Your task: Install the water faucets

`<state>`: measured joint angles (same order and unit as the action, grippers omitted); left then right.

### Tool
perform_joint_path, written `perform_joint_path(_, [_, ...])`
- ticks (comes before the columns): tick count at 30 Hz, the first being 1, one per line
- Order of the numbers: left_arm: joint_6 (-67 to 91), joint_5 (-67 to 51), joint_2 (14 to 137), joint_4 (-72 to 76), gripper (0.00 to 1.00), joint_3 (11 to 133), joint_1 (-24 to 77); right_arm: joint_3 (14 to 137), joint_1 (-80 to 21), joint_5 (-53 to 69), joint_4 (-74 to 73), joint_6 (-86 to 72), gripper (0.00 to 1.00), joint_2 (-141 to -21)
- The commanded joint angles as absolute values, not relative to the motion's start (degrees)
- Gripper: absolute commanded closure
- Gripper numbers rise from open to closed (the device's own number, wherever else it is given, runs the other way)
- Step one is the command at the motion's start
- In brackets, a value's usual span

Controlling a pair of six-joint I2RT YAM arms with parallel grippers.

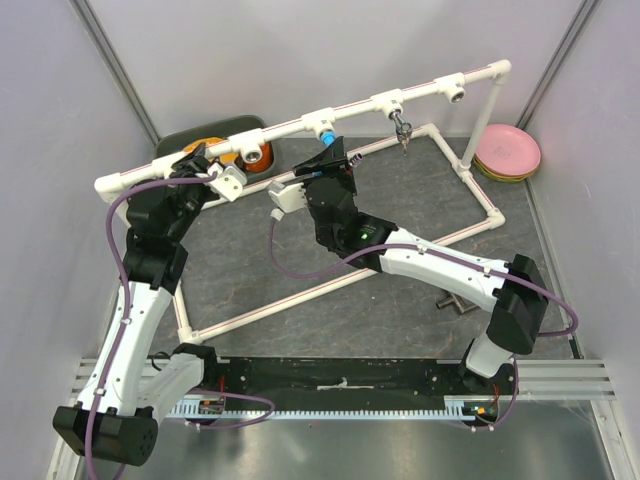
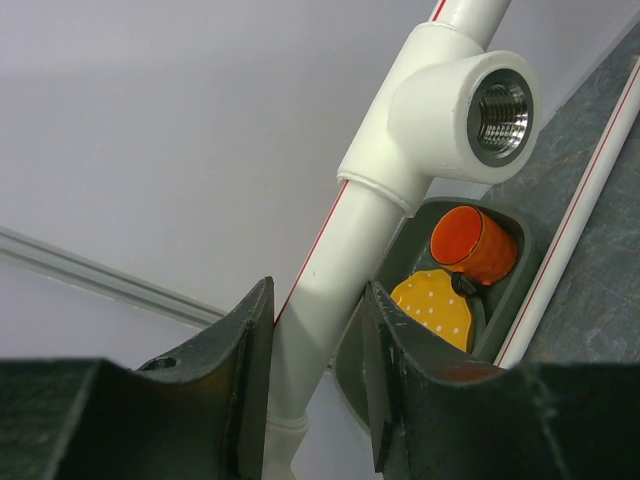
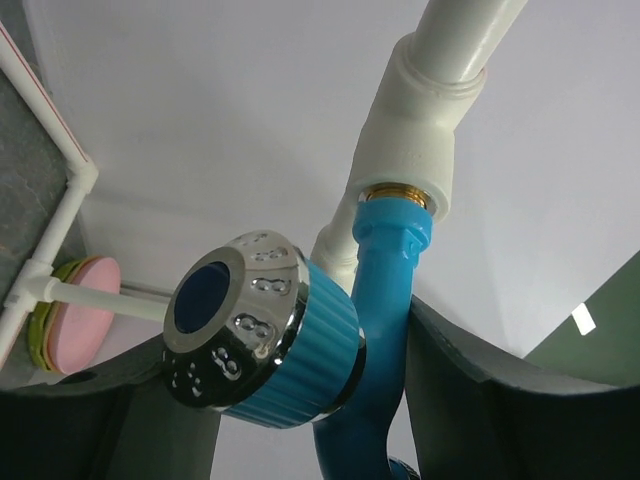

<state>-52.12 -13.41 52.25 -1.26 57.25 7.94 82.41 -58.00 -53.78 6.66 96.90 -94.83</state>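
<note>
A blue water faucet [image 1: 324, 132] hangs from a tee socket [image 3: 410, 150] of the white pipe frame [image 1: 290, 126], its threaded end inside the socket. Its blue body [image 3: 388, 290] and round chrome-faced knob [image 3: 262, 345] sit between my right gripper's [image 3: 290, 340] fingers. The right finger [image 3: 470, 380] presses on the body and the knob hides the left one. A chrome water faucet [image 1: 402, 130] hangs from the socket to its right. My left gripper [image 2: 318, 292] is shut on the frame's top pipe [image 2: 330, 260], below an empty threaded tee socket [image 2: 470, 105].
A dark tray [image 1: 200, 143] behind the frame holds an orange cup [image 2: 475, 245] and a yellow spotted piece [image 2: 435, 310]. Pink plates [image 1: 510, 150] are stacked at the back right. The frame's base rails lie on a grey mat [image 1: 300, 260]. Walls close in on three sides.
</note>
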Motion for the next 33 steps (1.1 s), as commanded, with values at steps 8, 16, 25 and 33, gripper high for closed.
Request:
perform_joint_path(8, [-46.93,-8.09,53.00,-4.75,0.98,56.08,6.15,90.09,-54.77,-45.98,11.16,30.67,1.00,-90.27])
perform_joint_path(16, [-46.93,-8.00,52.91,-4.75,0.98,56.16,6.15,80.09,-49.49,-39.29,16.76,-6.47,1.00,-81.75])
perform_joint_path(25, [-47.02,-7.91,52.82,-4.66,0.98,55.99,6.15,81.63,-47.02,-31.04,16.00,-8.83,0.91,-79.19])
perform_joint_path(33, [-47.02,-7.91,52.82,-4.66,0.98,56.07,6.15,89.47,-47.37,-18.55,1.87,12.29,0.41,-77.61])
